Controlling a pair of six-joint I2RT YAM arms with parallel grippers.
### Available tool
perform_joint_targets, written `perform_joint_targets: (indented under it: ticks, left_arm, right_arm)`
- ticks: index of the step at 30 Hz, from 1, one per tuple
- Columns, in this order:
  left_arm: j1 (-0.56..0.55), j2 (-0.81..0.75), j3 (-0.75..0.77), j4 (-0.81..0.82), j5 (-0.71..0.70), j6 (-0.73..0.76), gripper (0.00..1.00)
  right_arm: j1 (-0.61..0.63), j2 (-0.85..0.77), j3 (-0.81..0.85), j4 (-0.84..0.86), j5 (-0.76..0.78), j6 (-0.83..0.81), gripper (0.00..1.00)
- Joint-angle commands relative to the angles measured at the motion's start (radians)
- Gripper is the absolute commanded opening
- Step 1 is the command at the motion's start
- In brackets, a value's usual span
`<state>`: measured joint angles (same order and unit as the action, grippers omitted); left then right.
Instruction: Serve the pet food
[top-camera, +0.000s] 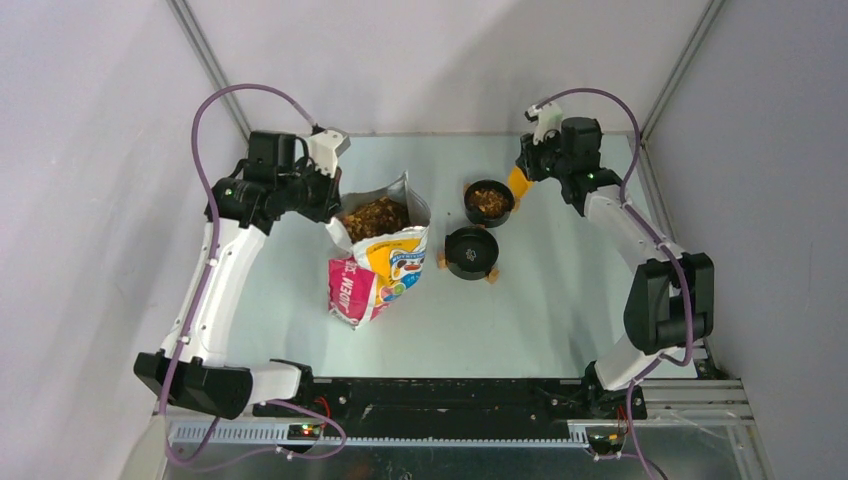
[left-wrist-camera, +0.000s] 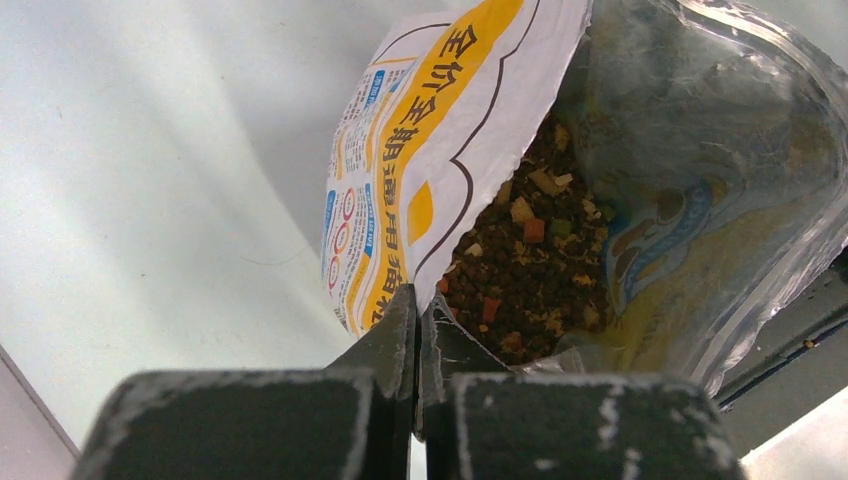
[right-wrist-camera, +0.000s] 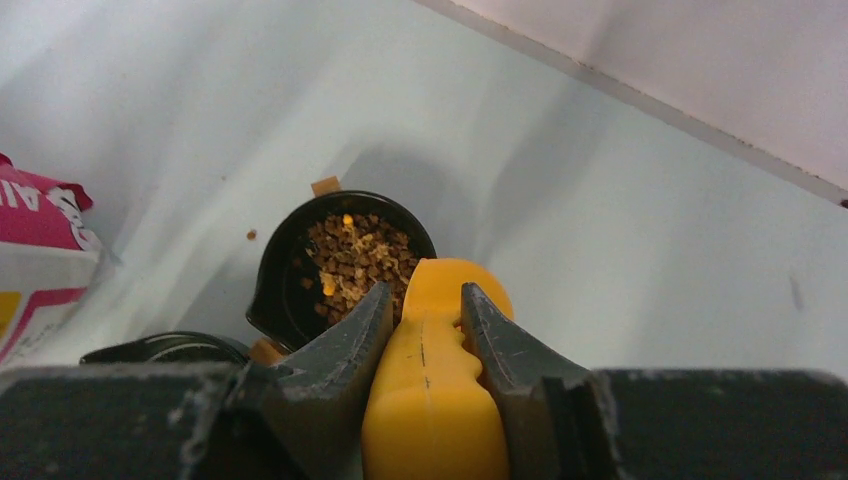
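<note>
Overhead, pet food: we see the small brown and tan dry pet food (top-camera: 375, 217) filling the open mouth of a white, yellow and pink printed plastic bag (top-camera: 385, 275) that stands on the pale counter (top-camera: 560, 300).
Overhead, bowls: the farther round black bowl (top-camera: 489, 203) holds a portion of pet food. The nearer round black bowl (top-camera: 471, 252), just beside it, shows a dark bottom.
Overhead, left hand: the left hand (top-camera: 330, 197) sits at the bag's left rim.
Overhead, right hand: the right hand (top-camera: 527, 168) is far across the counter, with a yellow plastic scoop (top-camera: 517, 184) reaching to the farther bowl.
Left wrist, left hand: we find the left hand (left-wrist-camera: 417, 330) closed, its fingers pinching the edge of the bag (left-wrist-camera: 440, 130).
Left wrist, pet food: the pet food (left-wrist-camera: 530, 280) lies inside the bag, dark pellets mixed with tan, orange and green bits.
Right wrist, right hand: the right hand (right-wrist-camera: 425, 320) clamps the scoop (right-wrist-camera: 430, 400) by its handle, one finger on each side.
Right wrist, pet food: we see pet food (right-wrist-camera: 355, 255) heaped in the farther bowl (right-wrist-camera: 275, 295), the scoop's far end at its near rim.
Right wrist, surroundings: the nearer bowl (right-wrist-camera: 170, 348) peeks in low on the left, and the bag (right-wrist-camera: 40, 250) shows at the left edge.
</note>
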<state>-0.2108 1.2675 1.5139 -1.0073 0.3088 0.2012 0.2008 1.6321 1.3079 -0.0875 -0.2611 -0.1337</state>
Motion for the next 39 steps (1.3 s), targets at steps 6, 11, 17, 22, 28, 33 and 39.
perform_joint_targets:
  ticks: [6,11,17,22,28,33,39]
  left_arm:
    - [0.001,-0.039,0.068,-0.014,0.077,-0.025,0.0]
    - [0.0,-0.062,0.054,0.002,0.091,-0.042,0.0]
    - [0.0,-0.09,0.041,0.007,0.151,-0.095,0.0]
    - [-0.002,-0.119,0.018,0.014,0.189,-0.12,0.0]
    - [-0.003,-0.141,-0.019,0.039,0.201,-0.141,0.0]
    - [-0.003,-0.122,0.009,0.051,0.25,-0.187,0.0]
    - [-0.007,-0.072,0.051,0.056,0.255,-0.195,0.0]
  right_arm:
    - [-0.156,-0.122,0.159,-0.116,-0.093,0.126,0.0]
    - [-0.334,-0.053,0.467,-0.39,-0.304,0.449,0.0]
    - [-0.353,-0.044,0.528,-0.462,-0.501,0.719,0.0]
    - [-0.247,-0.111,0.533,-0.423,-0.557,0.717,0.0]
    - [-0.036,-0.196,0.481,-0.384,-0.568,0.669,0.0]
    - [0.095,-0.225,0.503,-0.424,-0.453,0.529,0.0]
    - [0.231,-0.233,0.477,-0.431,-0.408,0.428,0.0]
